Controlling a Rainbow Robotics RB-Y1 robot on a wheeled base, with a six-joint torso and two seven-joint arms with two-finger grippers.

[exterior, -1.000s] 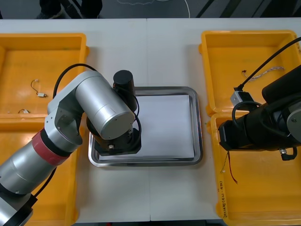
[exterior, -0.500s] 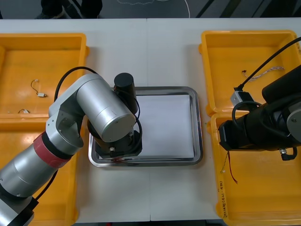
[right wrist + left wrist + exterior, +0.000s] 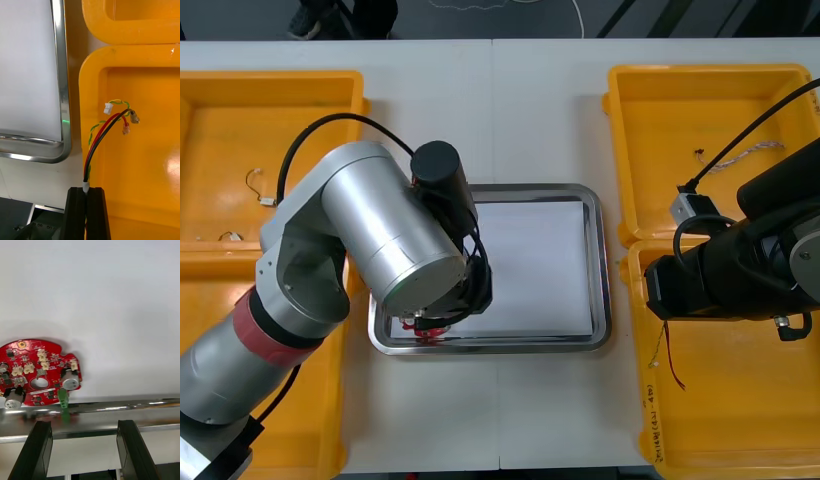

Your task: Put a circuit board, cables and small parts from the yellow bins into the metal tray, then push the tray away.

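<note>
1. Left pincer [image 3: 84,425] has lifted clear, jaws spread: the round red circuit board [image 3: 37,371] lies delivered just inside the shiny metal tray [image 3: 112,405] rim.
2. Right pincer [image 3: 87,192], over its yellow bin [image 3: 150,168], clamps red-black-yellow cables [image 3: 101,138], ready next.

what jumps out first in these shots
A red board lies inside the tray, close to its near rim, with the open left claw just off it. On the right, the right claw is shut on a cable of red, black and yellow wires over a yellow bin.
</note>
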